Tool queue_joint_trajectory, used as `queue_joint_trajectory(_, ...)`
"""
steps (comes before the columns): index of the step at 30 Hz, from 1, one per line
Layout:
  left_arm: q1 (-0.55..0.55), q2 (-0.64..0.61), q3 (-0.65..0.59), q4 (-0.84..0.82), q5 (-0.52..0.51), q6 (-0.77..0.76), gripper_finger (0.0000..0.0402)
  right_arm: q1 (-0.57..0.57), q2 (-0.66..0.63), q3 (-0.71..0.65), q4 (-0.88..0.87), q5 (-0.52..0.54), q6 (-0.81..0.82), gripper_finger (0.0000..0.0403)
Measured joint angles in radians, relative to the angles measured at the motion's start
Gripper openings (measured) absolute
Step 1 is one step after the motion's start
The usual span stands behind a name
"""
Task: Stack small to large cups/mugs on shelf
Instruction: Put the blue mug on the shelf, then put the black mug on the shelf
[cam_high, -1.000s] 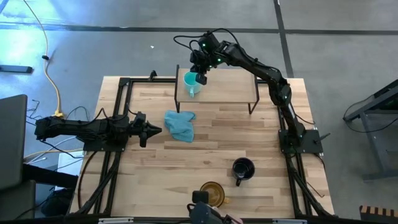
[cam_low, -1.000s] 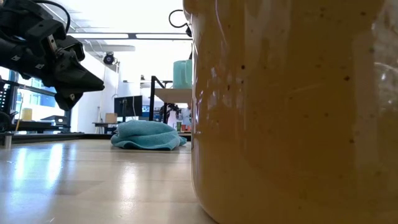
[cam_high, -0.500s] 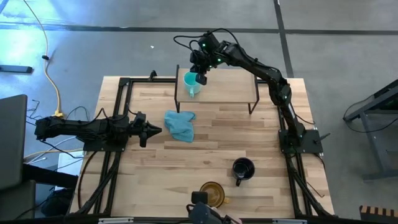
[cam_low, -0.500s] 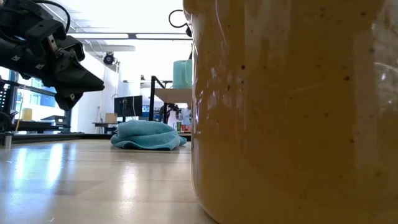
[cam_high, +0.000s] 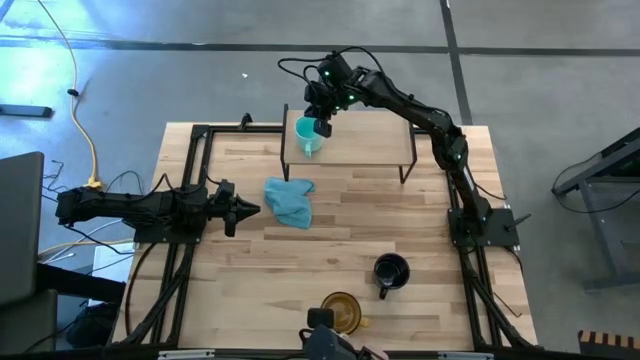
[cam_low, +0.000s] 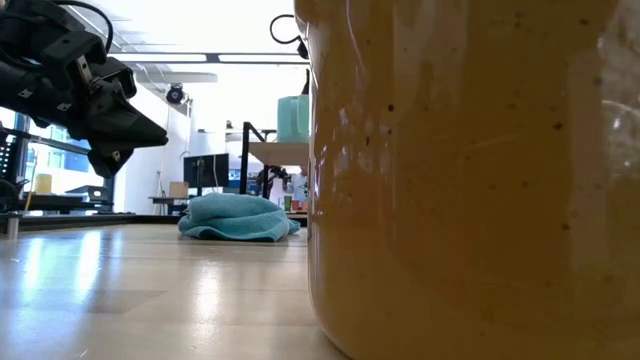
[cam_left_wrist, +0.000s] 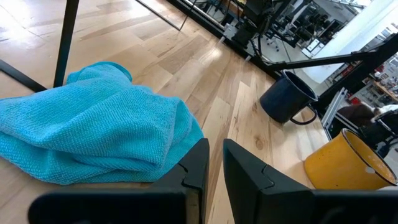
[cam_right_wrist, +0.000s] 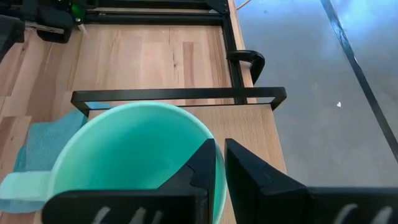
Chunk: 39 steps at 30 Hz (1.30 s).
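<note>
Still nothing has shifted: my right hand keeps pinching the turquoise mug's rim over the shelf, unreleased.

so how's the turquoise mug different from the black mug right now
The turquoise mug stands on the shelf, its rim pinched by the right gripper; the black mug sits untouched on the table. In the high view, the turquoise one looks smaller. Both are upright and handled.
</note>
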Motion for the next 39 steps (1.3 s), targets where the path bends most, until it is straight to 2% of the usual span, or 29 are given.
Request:
queue_joint_trajectory(6,0.0,0.0,0.0,0.0,0.0,0.0,0.0037,0.0,0.001,0.0,0.002,0.0,-0.002,0.0027)
queue_joint_trajectory(17,0.0,0.0,0.0,0.0,0.0,0.002,0.0037,0.0,0.001,0.0,0.016,0.0,-0.008,0.0082)
queue_joint_trajectory(23,0.0,0.0,0.0,0.0,0.0,0.002,0.0037,0.0,0.001,0.0,0.027,-0.011,-0.008,0.0083)
queue_joint_trajectory(29,0.0,0.0,0.0,0.0,0.0,0.002,0.0037,0.005,-0.003,0.001,0.007,-0.132,-0.02,0.0083)
queue_joint_trajectory(39,0.0,0.0,0.0,0.0,0.0,-0.01,0.0037,0.012,-0.071,0.014,-0.093,-0.101,-0.072,0.0083)
